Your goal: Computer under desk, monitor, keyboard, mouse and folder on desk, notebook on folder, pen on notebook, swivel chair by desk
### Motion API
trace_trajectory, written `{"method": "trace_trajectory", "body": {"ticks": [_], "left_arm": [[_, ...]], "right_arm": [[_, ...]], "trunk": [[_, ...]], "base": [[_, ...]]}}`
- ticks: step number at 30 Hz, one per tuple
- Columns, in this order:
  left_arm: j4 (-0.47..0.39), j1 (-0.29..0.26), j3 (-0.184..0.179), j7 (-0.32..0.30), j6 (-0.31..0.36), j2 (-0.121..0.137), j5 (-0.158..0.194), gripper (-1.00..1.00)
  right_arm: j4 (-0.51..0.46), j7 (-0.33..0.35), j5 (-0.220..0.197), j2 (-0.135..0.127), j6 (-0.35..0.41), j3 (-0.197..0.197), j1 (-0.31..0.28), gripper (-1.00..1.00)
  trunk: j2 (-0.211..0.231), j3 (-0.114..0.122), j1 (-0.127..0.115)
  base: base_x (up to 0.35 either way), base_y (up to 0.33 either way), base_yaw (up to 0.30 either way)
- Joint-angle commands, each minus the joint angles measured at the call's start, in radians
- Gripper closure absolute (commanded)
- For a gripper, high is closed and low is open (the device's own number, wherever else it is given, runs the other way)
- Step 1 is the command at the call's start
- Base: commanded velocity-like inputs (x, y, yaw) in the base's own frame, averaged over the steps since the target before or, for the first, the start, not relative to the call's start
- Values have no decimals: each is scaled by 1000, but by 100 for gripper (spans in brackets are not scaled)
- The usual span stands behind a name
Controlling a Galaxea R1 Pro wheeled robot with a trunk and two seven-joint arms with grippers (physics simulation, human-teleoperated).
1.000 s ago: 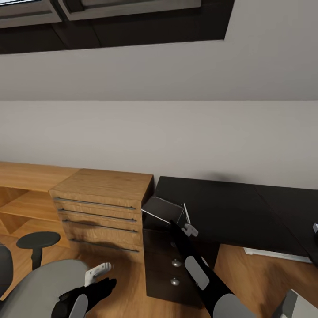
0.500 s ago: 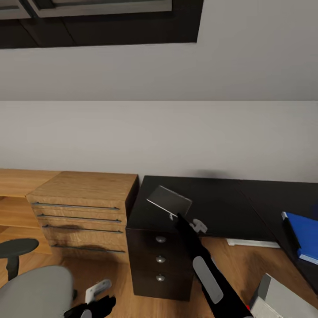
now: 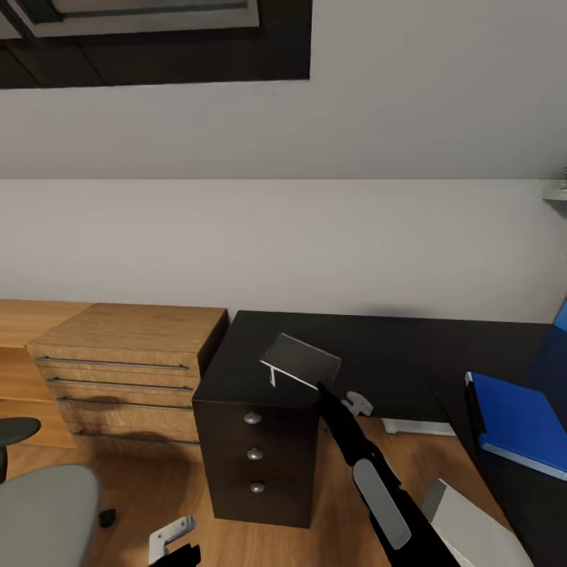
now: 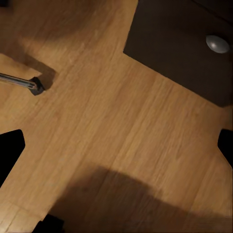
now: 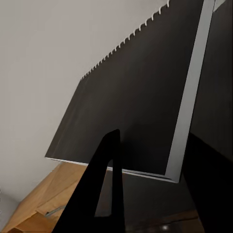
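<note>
Right gripper (image 3: 321,387) clamped on the near edge of the notebook (image 3: 301,360), held tilted above the left end of the desk (image 3: 394,354), over the dark three-drawer unit (image 3: 256,465). Long axis of the notebook running left to right, far edge raised, flat face turned up and away from the wall (image 3: 315,244). In the right wrist view, dark upper face of the notebook (image 5: 136,102) with a row of small spiral teeth along the far edge, one finger (image 5: 109,184) pressed against the near edge.

Folder (image 3: 516,421) lying flat at the right on the desk's return, dark spine toward the left, long axis running near to far. Corner of the computer (image 3: 465,528) on the floor (image 3: 157,488) near the right. Swivel chair (image 3: 39,512) at near left, beside the light wooden drawer cabinet (image 3: 126,370).

Left gripper (image 3: 172,539) low at the near edge, above bare floor; in the left wrist view, dark fingertips (image 4: 9,150) well apart, jaws spread, nothing between them.
</note>
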Motion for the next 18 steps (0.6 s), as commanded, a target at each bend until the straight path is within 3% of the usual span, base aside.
{"method": "trace_trajectory", "body": {"ticks": [1, 3, 11, 18], "left_arm": [[-1, 0, -4, 9, -2, 0, 9, -100], [-1, 0, -7, 9, -7, 0, 8, -100], [14, 0, -9, 10, -9, 0, 8, -100], [39, 0, -9, 11, -9, 0, 7, -100]], "right_arm": [[3, 6, -14, -9, 6, 2, -1, 100], [6, 13, -16, -22, 22, 3, -1, 100], [5, 7, -13, -30, 32, 1, -1, 100], [-51, -165, -16, -33, 4, -35, -1, 100]], "trunk": [[-1, -1, 0], [-1, -1, 0], [-1, -1, 0], [-1, -1, 0]], "base": [[-3, -326, 0], [-1, -327, 0], [0, -271, 0], [0, -32, 0]]}}
